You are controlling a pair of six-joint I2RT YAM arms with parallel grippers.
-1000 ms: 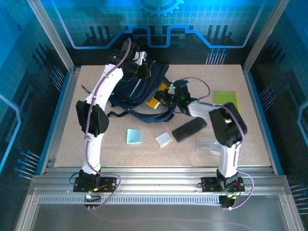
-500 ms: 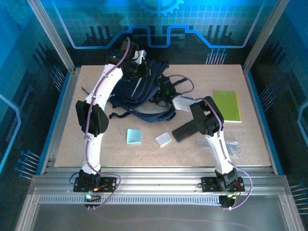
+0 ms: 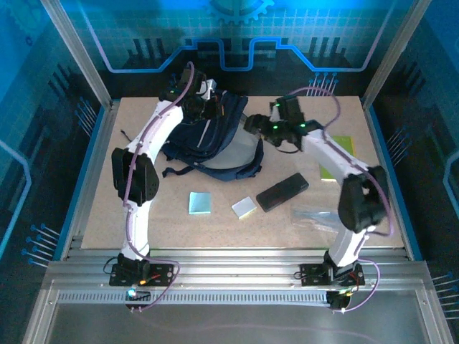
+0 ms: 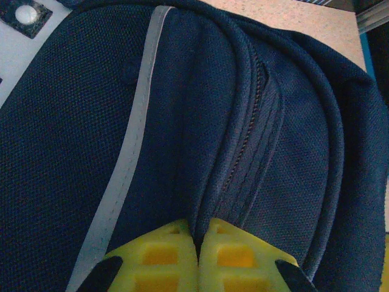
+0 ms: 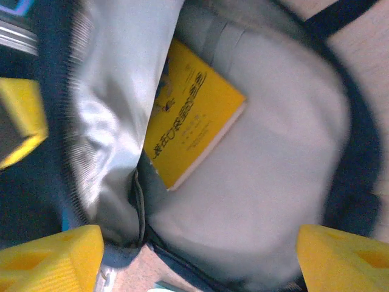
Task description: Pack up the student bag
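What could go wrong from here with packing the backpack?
The left gripper is shut on only a thin fold of the student bag by its zipper; if that slips, the mouth may collapse. The yellow book lies aslant on the grey lining, so the black pencil case could snag on it going in. The open right gripper hangs over the mouth and might catch the lining.

Blue-lit patterned walls (image 3: 323, 29) enclose a beige tabletop (image 3: 215, 233).
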